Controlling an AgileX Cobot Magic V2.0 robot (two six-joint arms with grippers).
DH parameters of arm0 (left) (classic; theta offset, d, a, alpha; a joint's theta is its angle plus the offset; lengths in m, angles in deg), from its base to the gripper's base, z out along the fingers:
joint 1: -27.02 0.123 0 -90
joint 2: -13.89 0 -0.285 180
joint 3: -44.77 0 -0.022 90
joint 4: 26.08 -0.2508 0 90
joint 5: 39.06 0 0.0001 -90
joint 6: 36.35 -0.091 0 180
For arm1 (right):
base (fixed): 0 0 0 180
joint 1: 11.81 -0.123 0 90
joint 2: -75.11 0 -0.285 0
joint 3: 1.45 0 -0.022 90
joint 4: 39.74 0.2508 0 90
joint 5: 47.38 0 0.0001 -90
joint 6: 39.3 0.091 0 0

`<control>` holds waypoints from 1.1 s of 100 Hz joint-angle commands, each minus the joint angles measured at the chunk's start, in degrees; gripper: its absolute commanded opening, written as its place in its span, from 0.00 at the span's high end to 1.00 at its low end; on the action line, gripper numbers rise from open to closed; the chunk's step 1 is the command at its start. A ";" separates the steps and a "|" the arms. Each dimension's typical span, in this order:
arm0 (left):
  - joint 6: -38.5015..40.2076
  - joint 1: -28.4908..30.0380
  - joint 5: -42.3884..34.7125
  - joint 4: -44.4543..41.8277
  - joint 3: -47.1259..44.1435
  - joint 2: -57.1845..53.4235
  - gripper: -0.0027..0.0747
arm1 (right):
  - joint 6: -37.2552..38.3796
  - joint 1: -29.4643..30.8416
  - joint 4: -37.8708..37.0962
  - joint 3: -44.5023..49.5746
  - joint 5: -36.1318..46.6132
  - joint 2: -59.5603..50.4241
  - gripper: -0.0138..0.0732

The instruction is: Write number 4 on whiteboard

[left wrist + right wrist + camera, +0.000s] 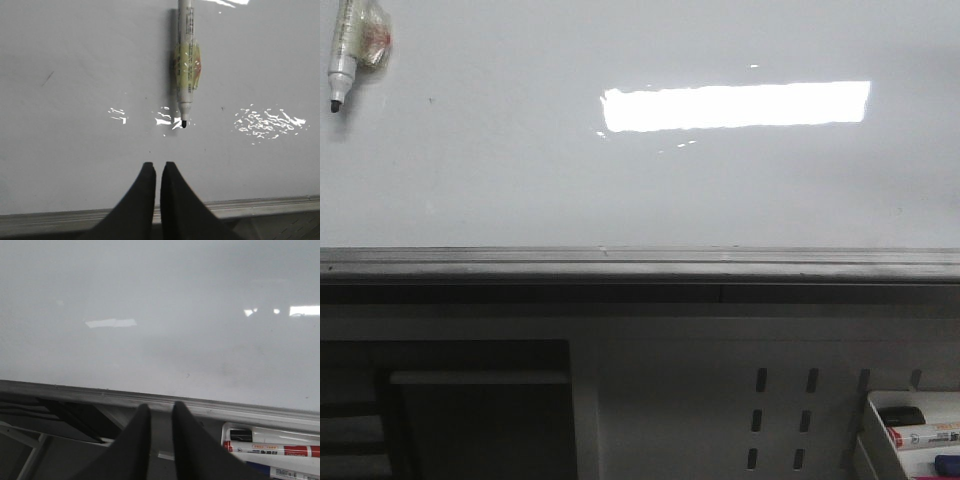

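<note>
The whiteboard [520, 180] fills the upper front view, glossy white with a bright rectangular glare and a grey metal lower rim [620, 262]. No number 4 shows on it in any view. A white marker [345, 50] with a black tip and a yellowish wrap lies against the board at the far upper left. In the left wrist view the marker [185, 60] points its tip toward my left gripper [158, 165], which is shut, empty and a short way off over the board [75, 100]. My right gripper [161, 407] is empty, jaws nearly together, by the rim below the board [150, 290].
Below the rim is a grey perforated panel [780, 410]. A white tray [920, 430] with several markers sits at the lower right; it also shows in the right wrist view [270, 440]. A dark recess [480, 420] is at the lower left.
</note>
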 commanded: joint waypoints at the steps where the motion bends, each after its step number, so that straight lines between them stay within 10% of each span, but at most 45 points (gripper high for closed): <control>1: 0.22 0.14 -4.05 0.97 2.30 2.60 0.86 | -1.48 0.26 0.70 -2.39 1.81 1.30 0.52; 9: -0.20 0.14 -4.66 2.67 2.30 4.36 0.69 | -1.48 0.26 0.70 -2.39 2.04 1.43 0.35; 23: -4.77 0.14 -7.58 8.06 2.31 7.32 0.43 | -1.48 0.26 0.79 -2.39 2.83 1.43 0.32; 110: -37.40 0.14 -3.81 38.27 17.59 32.61 0.49 | -1.48 0.26 0.79 -2.39 3.06 1.43 0.32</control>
